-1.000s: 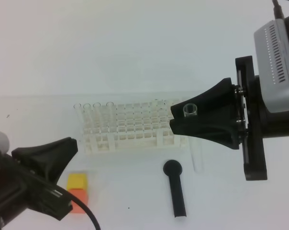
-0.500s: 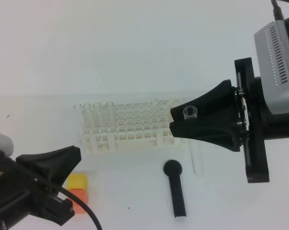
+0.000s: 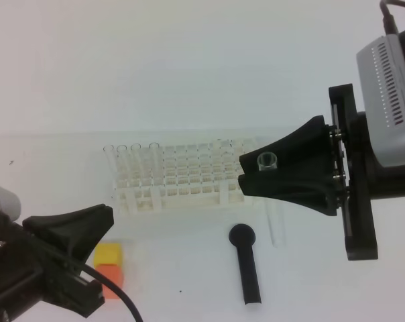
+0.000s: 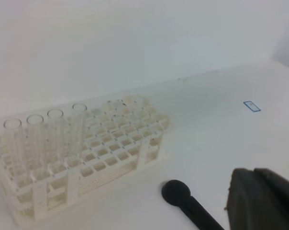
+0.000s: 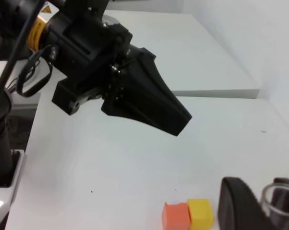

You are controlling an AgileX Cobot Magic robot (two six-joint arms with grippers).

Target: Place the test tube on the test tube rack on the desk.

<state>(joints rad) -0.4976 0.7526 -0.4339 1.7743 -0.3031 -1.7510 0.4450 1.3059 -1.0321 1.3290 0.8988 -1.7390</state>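
In the exterior high view the test tube rack [image 3: 186,181] stands on the desk [image 3: 189,268] and serves as the landmark. The right gripper [image 3: 246,176] hovers at the rack's right end, its black fingers [image 3: 283,151] clamped on the test tube [image 3: 275,208]. The tube hangs close to upright, long axis near vertical, with its open rim facing up between the fingertips and its clear body running down below them, just right of the rack and in front of its right end; the lower end is too faint to say whether it touches the desk. Four other clear tubes [image 3: 132,164] stand upright in the holes at the rack's left end. A black round-headed stick [image 3: 246,263] lies on the desk in front of the rack's right half, head toward the rack. A yellow block [image 3: 108,255] and an orange block [image 3: 110,278] sit touching each other in front of the rack's left end. The left gripper [image 3: 107,213] is low, in front of the rack's left end, fingers pressed together and holding nothing.

The left wrist view shows the rack from its front corner, with the four tubes at its left end, the stick's head before it, and one dark finger [image 4: 261,199] at the lower right.

In the right wrist view the tube's rim [image 5: 281,196] shows beside a black finger [image 5: 240,206], and the two blocks lie close by.
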